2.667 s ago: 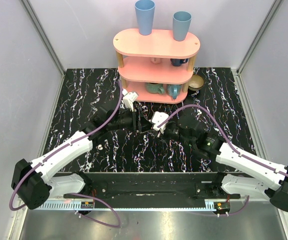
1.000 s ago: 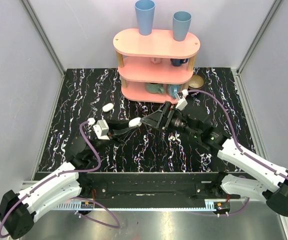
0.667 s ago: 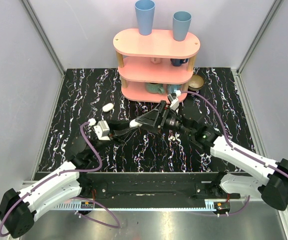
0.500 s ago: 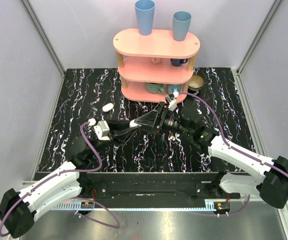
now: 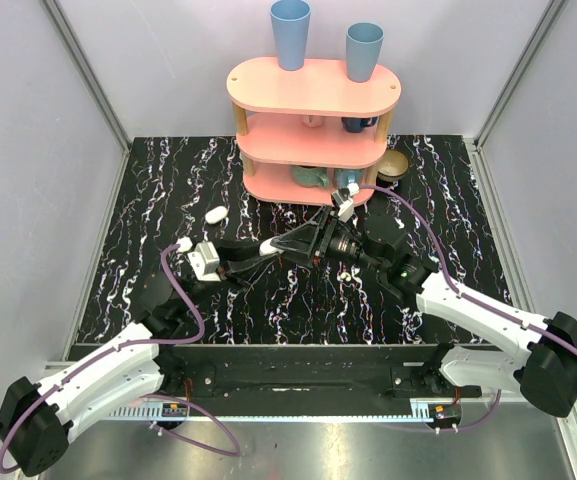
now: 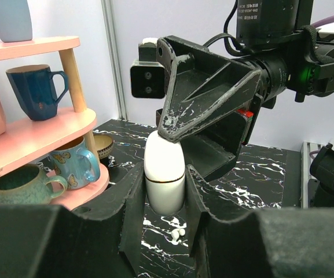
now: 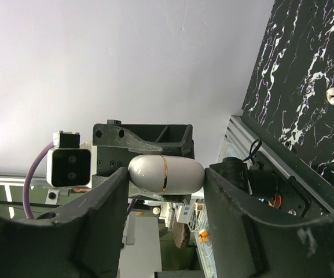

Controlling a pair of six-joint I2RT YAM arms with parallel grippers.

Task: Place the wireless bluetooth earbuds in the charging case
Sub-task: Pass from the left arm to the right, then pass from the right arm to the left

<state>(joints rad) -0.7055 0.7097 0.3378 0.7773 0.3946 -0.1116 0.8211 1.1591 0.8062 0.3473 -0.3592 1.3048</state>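
- The left gripper (image 6: 164, 180) has its two black fingers closed tight on the charging case (image 6: 164, 165), pinching the lower half of the white pebble and holding it upright.
- The case is shut, with a thin seam ringing its middle. It sits above the black marbled table (image 5: 168, 200), near the table's centre and in front of the shelf.
- The right gripper (image 7: 165, 175) meets it from the opposite side, fingers spread wide and straddling the case end to end. In the left wrist view one worn fingertip touches the top of the case. Whether this pair is actually squeezing cannot be told.
- The earbuds (image 6: 177, 233), two small white pieces lying together, rest on the table just below and beyond the held case.
- A white oval object (image 5: 216, 214) lies on the table to the left, well apart from both grippers.
- Behind stands a pink three-tier shelf (image 5: 313, 92) with two blue cups (image 5: 290, 33) on its top deck and mugs (image 6: 37, 88) on the lower tiers.
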